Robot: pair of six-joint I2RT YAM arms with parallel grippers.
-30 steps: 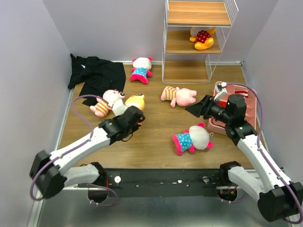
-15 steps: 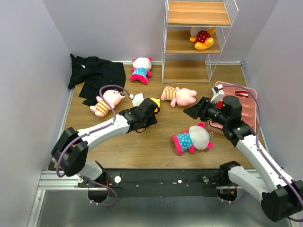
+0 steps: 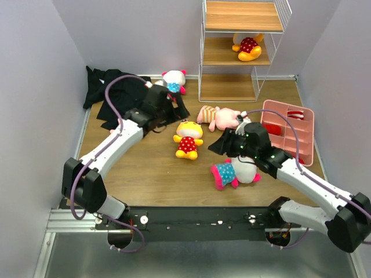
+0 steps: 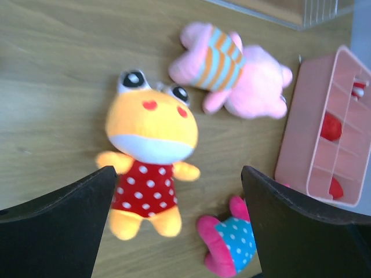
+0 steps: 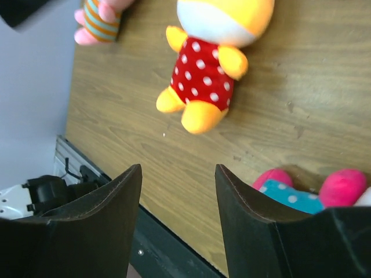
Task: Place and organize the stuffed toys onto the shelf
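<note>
Hovering with its jaws spread wide and nothing between them, the left tool [image 4: 178,174] looks down at a slant on a yellow toy [image 4: 152,124] in a red dotted outfit, which lies face-up on the tabletop [image 4: 52,69] ahead of the gap. Ahead and to the right of this tool lies a pink striped toy [image 4: 232,75]. Right tool [image 5: 178,168] likewise released and empty; the same yellow toy lies just ahead of its fingertips, and a blue-dressed toy [image 5: 290,194] peeks out beside one finger. Judgement: the plush is light, soft and squashy, not fragile. Limbs look floppy, so pinch across the red torso. Shelf [image 3: 223,87] stands well beyond both tools, with a second yellow toy [image 3: 249,47] on its middle board.
</note>
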